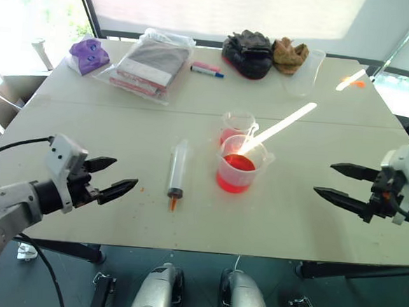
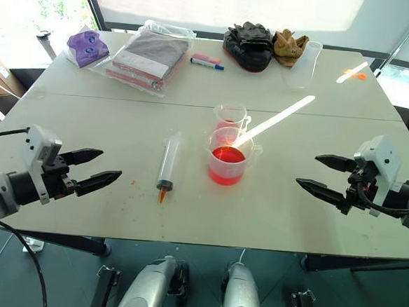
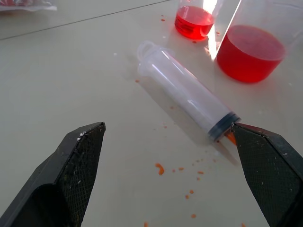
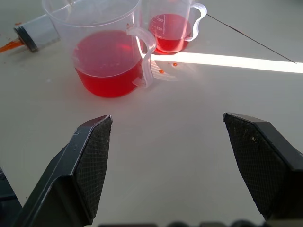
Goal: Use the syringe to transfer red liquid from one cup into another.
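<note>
Syringe point(image 3: 184, 97) tip behind left gripper's right finger.

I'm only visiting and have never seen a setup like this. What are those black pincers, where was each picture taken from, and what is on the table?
The pincers belong to a humanoid robot. The two wide pictures come from cameras in its head, looking down over a white table. The two close-ups come from cameras on its wrists. The left end effector and right end effector are both open and hold nothing. Between them lies a clear syringe with an orange tip. Beside it stand two cups with red liquid, a larger cup and a smaller cup behind it. Orange specks dot the table near the syringe. At the far edge lie a bagged package, a marker pen and dark gloves.
</note>
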`<state>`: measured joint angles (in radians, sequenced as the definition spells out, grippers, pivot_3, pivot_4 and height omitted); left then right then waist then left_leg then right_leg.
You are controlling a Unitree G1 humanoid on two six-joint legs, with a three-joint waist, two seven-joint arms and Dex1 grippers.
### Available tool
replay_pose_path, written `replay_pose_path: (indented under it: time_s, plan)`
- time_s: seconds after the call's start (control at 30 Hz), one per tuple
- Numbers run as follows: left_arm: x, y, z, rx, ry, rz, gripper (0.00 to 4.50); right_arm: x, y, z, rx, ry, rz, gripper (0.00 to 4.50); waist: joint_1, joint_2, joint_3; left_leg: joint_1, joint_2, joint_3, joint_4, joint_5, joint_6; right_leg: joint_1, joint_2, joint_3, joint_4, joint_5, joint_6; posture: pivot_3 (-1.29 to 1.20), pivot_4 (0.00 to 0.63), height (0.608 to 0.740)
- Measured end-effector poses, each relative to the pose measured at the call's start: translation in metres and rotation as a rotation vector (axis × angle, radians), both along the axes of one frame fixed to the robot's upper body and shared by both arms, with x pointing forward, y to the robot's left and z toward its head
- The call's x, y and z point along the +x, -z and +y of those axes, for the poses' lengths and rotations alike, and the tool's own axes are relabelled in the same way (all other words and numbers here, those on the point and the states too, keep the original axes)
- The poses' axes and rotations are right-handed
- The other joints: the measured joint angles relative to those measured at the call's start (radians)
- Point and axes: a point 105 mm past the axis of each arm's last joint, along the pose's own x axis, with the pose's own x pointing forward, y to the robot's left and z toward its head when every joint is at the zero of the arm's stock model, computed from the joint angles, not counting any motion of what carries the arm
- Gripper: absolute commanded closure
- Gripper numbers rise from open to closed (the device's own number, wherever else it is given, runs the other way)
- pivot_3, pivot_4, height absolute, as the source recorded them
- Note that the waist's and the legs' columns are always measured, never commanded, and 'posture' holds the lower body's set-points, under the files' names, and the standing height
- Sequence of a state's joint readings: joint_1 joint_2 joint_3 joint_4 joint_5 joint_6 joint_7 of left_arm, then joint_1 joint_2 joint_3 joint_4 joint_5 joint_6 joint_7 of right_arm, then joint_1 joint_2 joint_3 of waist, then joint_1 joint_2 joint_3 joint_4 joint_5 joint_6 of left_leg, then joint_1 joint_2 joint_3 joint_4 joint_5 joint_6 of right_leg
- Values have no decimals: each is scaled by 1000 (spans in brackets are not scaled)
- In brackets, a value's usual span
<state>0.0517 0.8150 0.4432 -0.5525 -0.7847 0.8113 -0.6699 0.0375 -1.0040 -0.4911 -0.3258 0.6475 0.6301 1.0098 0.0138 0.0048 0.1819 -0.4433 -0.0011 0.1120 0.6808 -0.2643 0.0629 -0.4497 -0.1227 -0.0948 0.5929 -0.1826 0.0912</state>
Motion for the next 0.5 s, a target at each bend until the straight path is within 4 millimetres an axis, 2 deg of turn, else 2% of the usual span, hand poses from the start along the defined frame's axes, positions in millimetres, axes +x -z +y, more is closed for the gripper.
replay_pose_path:
  time_s: [0.1, 0.2, 0.27, 0.37, 0.43, 0.5]
  plan:
    - [12, -13, -2, 18, -36, -48, 22, 1, 4, 1, -8, -2, 9, 565, 2, 0, 0, 0, 0, 0, 0, 0, 0, 0, 0, 0, 0, 0, 0, 0, 150, 740]
    - [28, -27, -9, 50, -44, -7, 22, 4, -5, 1, -22, -24, -4, 565, 2, 0, 1, 0, -1, 0, 1, 0, 0, 2, 1, -1, 1, 0, 0, 0, 150, 740]
    - [35, -47, -19, 85, -11, 3, 22, 8, -27, 5, -53, -59, -60, 565, 0, 0, 1, 0, -1, 0, 2, 0, 0, 4, 2, -1, 1, 0, 0, 0, 150, 740]
    - [43, -71, -47, 93, 128, 97, 22, 15, -64, 23, -54, -110, -206, 565, -1, -1, 1, 1, -1, 0, 2, 4, -5, 6, 5, -2, 3, 0, 1, 0, 150, 740]
    - [50, -82, -62, 112, 174, 165, 22, 15, -78, 38, -67, -157, -267, 565, 0, -1, 1, 0, -1, 0, 2, 6, -5, 6, 6, -2, 3, -1, 3, 0, 150, 740]
    - [59, -82, -71, 141, 179, 276, 22, 13, -83, 51, -81, -198, -293, 565, 2, -2, 1, 1, -2, 0, 2, 7, -4, 7, 6, -2, 3, 0, 7, 0, 150, 740]
